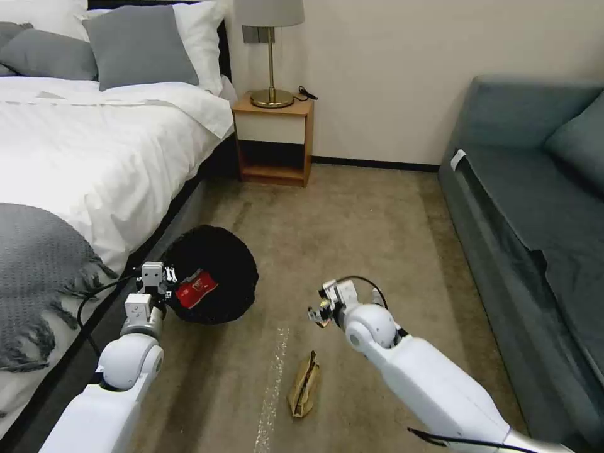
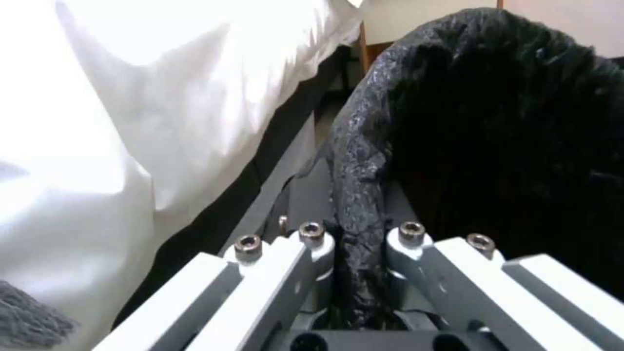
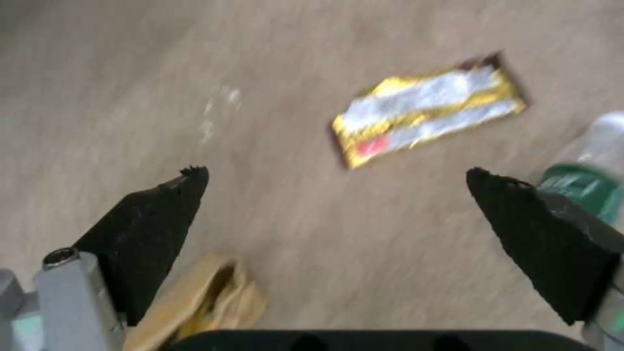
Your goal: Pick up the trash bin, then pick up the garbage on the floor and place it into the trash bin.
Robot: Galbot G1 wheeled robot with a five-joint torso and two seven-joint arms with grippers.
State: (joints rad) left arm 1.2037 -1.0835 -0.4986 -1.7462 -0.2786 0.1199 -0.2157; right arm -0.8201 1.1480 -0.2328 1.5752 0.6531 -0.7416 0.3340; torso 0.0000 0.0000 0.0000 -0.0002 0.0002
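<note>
Left gripper (image 2: 358,253) clamped on trash bin (image 1: 220,264) rim — right gripper (image 3: 338,195) agape.

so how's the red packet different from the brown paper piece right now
The red packet lies inside the trash bin; the brown paper piece lies on the carpet. The packet is glossy red and white; the paper is matte tan and creased. The packet sits beside the left end effector, the paper nearer the right end effector. Both are small litter.

Left hand (image 1: 165,284) at trash bin (image 1: 217,267) rim, red-and-white packet (image 1: 195,288) inside.
</note>
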